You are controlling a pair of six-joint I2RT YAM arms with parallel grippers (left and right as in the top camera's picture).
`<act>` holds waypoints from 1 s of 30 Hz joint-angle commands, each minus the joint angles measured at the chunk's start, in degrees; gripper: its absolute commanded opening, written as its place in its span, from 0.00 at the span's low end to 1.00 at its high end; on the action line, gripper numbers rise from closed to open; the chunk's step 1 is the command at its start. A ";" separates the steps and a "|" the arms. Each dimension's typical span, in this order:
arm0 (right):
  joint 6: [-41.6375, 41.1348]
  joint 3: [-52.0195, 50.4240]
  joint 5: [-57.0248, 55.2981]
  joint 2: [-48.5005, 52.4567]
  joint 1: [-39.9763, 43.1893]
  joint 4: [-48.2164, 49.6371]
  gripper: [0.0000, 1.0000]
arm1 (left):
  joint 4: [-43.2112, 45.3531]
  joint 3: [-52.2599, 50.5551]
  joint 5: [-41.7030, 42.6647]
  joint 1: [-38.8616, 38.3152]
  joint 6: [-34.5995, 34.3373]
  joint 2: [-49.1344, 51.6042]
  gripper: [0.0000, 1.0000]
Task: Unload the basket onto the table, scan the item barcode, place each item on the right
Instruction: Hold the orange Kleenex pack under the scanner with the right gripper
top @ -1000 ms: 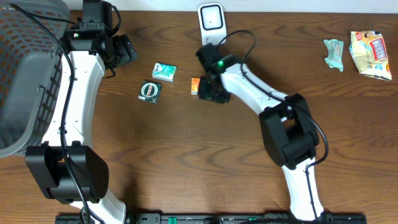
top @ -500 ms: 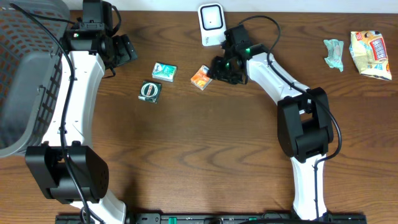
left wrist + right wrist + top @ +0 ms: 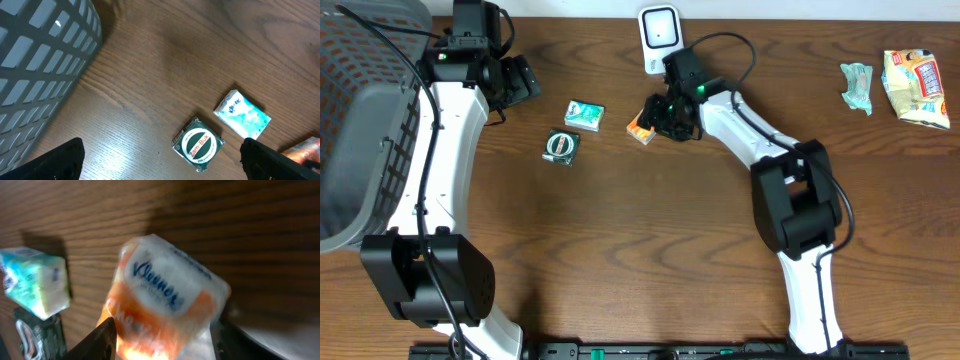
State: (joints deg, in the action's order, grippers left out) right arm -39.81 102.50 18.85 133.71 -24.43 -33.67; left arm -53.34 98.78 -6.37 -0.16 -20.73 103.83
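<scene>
Right claw [image 3: 160, 342] sat with its jaws either side of the orange tissue pack [image 3: 170, 295], but I couldn't tell if it was actually squeezing it. The pack was at the far middle of the bench [image 3: 620, 250], near the scanner [image 3: 659, 30]. Left claw [image 3: 160, 160] hung wide open, further left.

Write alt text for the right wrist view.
A blurred orange-and-white Kleenex pack fills the frame between the fingers, against a wooden table. At left lie a teal-and-white box and, below it, a dark tin.
</scene>
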 commanded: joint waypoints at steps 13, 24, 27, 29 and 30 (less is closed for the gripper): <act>6.64 0.79 7.91 3.54 2.05 -2.10 0.01 | 0.00 0.33 -0.72 0.00 0.35 0.35 0.98; 28.57 0.79 48.09 -2.62 12.48 -0.07 0.01 | 0.00 0.33 -0.72 0.00 0.33 0.33 0.98; 31.76 0.79 60.85 -2.56 16.33 1.01 0.01 | 0.00 0.33 -0.72 0.00 0.35 0.35 0.98; 34.53 0.79 67.67 -2.56 18.84 1.03 0.01 | 0.00 0.33 -0.72 0.00 0.35 0.33 0.98; 35.19 0.79 70.12 -2.56 19.71 1.18 0.01 | 0.00 0.33 -0.72 -0.02 0.35 0.35 0.98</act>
State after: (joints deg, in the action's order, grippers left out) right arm -11.51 103.28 71.07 133.34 -7.35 -32.62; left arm -53.32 98.78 -6.39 -0.16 -20.73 103.83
